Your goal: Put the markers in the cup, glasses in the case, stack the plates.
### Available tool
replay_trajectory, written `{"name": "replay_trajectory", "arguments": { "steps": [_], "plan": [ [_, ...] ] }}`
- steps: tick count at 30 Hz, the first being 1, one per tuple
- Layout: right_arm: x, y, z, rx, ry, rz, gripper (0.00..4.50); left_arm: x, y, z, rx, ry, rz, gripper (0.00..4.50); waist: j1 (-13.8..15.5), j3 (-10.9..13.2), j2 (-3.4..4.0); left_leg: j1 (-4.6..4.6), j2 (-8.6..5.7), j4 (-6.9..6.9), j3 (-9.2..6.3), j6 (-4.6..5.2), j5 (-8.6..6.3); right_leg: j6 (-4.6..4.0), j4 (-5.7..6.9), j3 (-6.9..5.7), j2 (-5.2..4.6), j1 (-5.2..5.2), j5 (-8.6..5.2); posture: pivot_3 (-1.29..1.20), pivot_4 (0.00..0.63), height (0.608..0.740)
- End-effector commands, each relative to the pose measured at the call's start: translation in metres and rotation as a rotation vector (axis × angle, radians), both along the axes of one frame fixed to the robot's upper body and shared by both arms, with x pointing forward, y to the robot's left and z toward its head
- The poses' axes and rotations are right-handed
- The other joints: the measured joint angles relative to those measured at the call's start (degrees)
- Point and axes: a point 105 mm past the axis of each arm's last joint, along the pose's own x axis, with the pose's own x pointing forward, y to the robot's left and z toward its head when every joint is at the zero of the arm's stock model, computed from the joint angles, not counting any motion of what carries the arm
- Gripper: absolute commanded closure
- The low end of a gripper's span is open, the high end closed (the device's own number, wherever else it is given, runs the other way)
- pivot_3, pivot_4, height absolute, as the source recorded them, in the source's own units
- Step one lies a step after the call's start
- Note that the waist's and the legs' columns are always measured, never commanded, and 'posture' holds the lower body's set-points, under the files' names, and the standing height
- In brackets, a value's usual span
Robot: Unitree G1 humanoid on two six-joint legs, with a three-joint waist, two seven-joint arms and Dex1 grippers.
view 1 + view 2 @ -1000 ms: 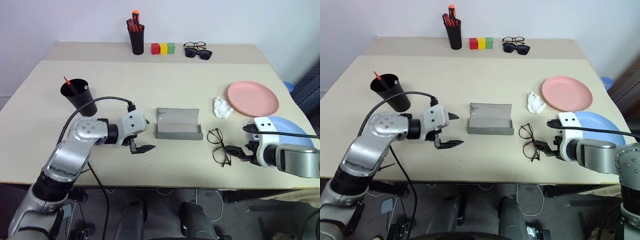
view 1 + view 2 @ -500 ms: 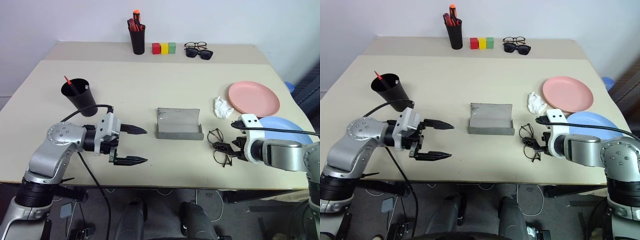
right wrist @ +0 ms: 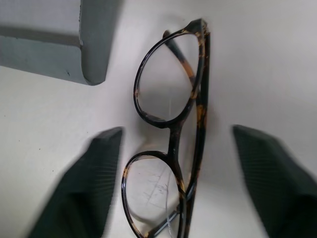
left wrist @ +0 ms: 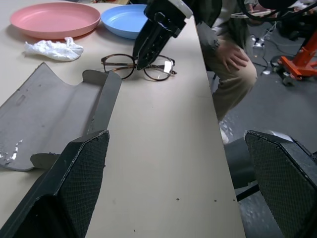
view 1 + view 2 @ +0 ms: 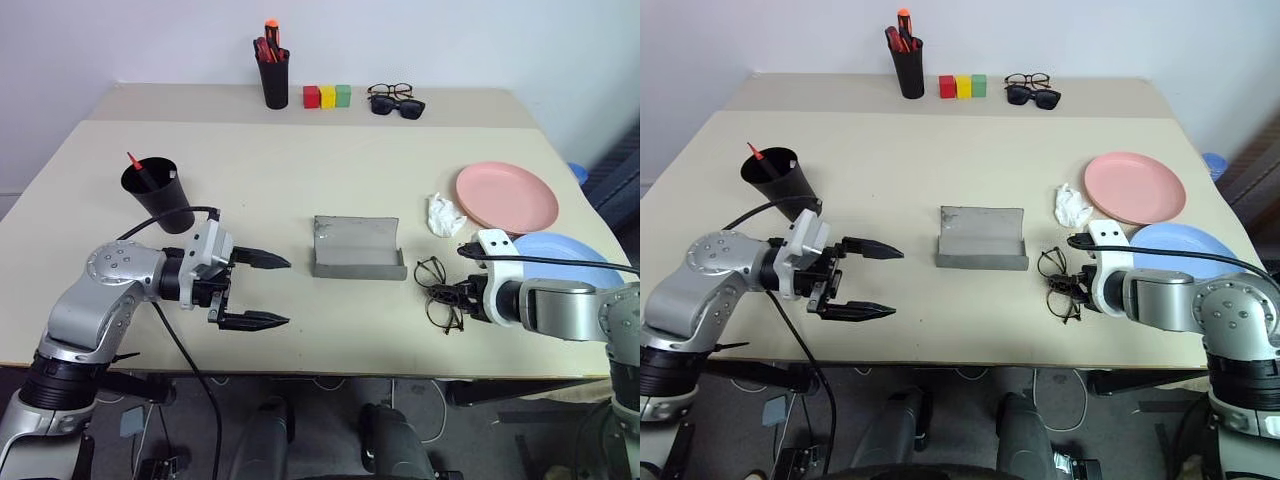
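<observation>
The glasses (image 5: pixel 436 289), thin dark frames with roundish clear lenses, lie folded on the table just right of the open grey case (image 5: pixel 357 248). My right gripper (image 3: pixel 177 131) is open and straddles them, one finger on each side, both clear of the frame. To the left of the case, my left gripper (image 5: pixel 288 292) hangs open and empty, pointing toward it. At the left stands the black cup (image 5: pixel 158 195) with a red marker (image 5: pixel 133 162) in it. The pink plate (image 5: pixel 506 196) and the blue plate (image 5: pixel 560 252) lie side by side at the right.
A crumpled white paper (image 5: pixel 443 215) lies between the case and the pink plate. Along the back stand a black pen holder (image 5: pixel 272 78), three coloured blocks (image 5: pixel 327 96), and sunglasses with spectacles (image 5: pixel 395 102). A person's hand (image 4: pixel 228 54) rests beyond the table edge.
My left gripper drew back to the left away from the case and turned level. My right gripper slid left over the glasses, and its fingers have narrowed around them.
</observation>
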Motion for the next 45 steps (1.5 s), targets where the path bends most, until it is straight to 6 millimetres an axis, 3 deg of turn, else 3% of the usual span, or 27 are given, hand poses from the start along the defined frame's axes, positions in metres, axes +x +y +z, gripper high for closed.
{"name": "replay_trajectory", "arguments": {
  "steps": [1,3,4,11,16,21,24,27,31,36,43,45],
  "plan": [
    [0.006,0.003,0.007,0.009,-0.040,0.005,3.07,-0.003,-0.001,0.014,0.002,-0.059,-0.006,0.00,-0.01,0.00,0.00,0.00,0.00,0.00,0.00,0.00,0.00,0.00,0.00,0.00,0.00,0.00,0.00,0.00,0.150,0.740],
    [0.007,0.003,0.004,0.004,-0.032,0.005,4.15,-0.003,-0.001,0.016,0.005,-0.066,0.004,0.00,-0.01,0.00,0.00,0.00,0.00,-0.01,0.00,0.00,0.00,0.00,-0.01,0.00,0.00,-0.01,0.00,0.00,0.150,0.740],
    [0.007,0.002,0.003,0.002,-0.027,0.004,4.47,-0.003,-0.001,0.018,0.006,-0.068,0.008,0.00,-0.02,-0.05,-0.06,0.01,0.00,-0.02,0.00,0.00,0.00,0.00,-0.01,0.00,0.00,0.00,0.00,0.00,0.150,0.740],
    [0.008,-0.011,0.006,-0.039,-0.037,-0.002,4.47,-0.002,-0.003,0.023,-0.003,-0.075,0.044,0.00,-0.03,-0.13,-0.18,0.05,0.04,-0.02,0.01,-0.02,-0.01,-0.04,-0.12,-0.01,0.01,0.05,0.02,0.00,0.150,0.740],
    [0.034,-0.016,0.048,-0.066,-0.244,0.001,4.47,0.002,-0.005,0.024,-0.026,-0.073,0.066,0.00,0.02,-0.09,-0.13,0.00,0.03,0.00,0.03,-0.02,-0.01,-0.04,-0.16,0.00,-0.01,0.02,0.02,0.00,0.150,0.740],
    [0.064,0.016,0.097,-0.042,-0.486,0.136,4.47,0.005,-0.006,0.022,-0.050,-0.043,0.078,0.00,-0.52,-0.05,-0.08,-0.07,0.04,-0.13,0.13,-0.02,-0.01,-0.06,-0.14,0.03,-0.02,-0.16,0.04,0.00,0.150,0.740],
    [0.071,0.045,0.108,-0.016,-0.536,0.257,4.47,0.005,-0.002,0.019,-0.054,-0.019,0.081,0.00,-0.92,-0.05,-0.08,-0.06,0.06,-0.31,0.12,-0.01,-0.01,-0.04,-0.09,0.02,0.03,-0.25,0.02,0.00,0.150,0.740],
    [0.068,0.087,0.107,0.017,-0.539,0.447,4.47,0.002,0.002,0.018,-0.050,-0.015,0.078,0.00,-1.35,-0.04,-0.08,-0.08,0.06,-0.43,0.13,0.00,0.00,0.00,-0.09,0.02,0.03,-0.29,0.01,0.00,0.150,0.740],
    [0.070,0.105,0.096,-0.012,-0.520,0.551,4.47,-0.001,0.003,0.017,-0.040,-0.015,0.081,0.00,-1.15,-0.03,-0.08,-0.08,0.06,-0.43,0.13,0.00,0.00,0.01,-0.04,0.02,0.03,-0.32,0.00,0.00,0.150,0.740],
    [0.070,0.109,0.080,-0.091,-0.485,0.632,4.47,-0.004,0.008,0.015,-0.029,-0.017,0.103,0.00,-1.39,-0.03,-0.08,-0.10,0.05,-0.25,0.15,-0.02,-0.01,-0.01,-0.05,0.03,0.00,-0.27,0.02,0.00,0.150,0.740],
    [0.069,0.098,0.067,-0.142,-0.430,0.657,4.47,-0.006,0.011,0.013,-0.030,-0.028,0.136,0.00,-1.34,-0.03,-0.07,-0.08,0.06,-0.27,0.15,-0.02,-0.01,-0.04,0.04,0.03,0.01,-0.34,0.03,0.00,0.150,0.740],
    [0.066,0.097,0.063,-0.144,-0.409,0.671,3.79,-0.005,0.013,0.013,-0.035,-0.027,0.154,0.00,-1.33,-0.03,-0.07,-0.10,0.06,-0.27,0.15,-0.02,-0.01,-0.04,0.02,0.03,0.01,-0.34,0.03,0.00,0.150,0.740]
  ]
}}
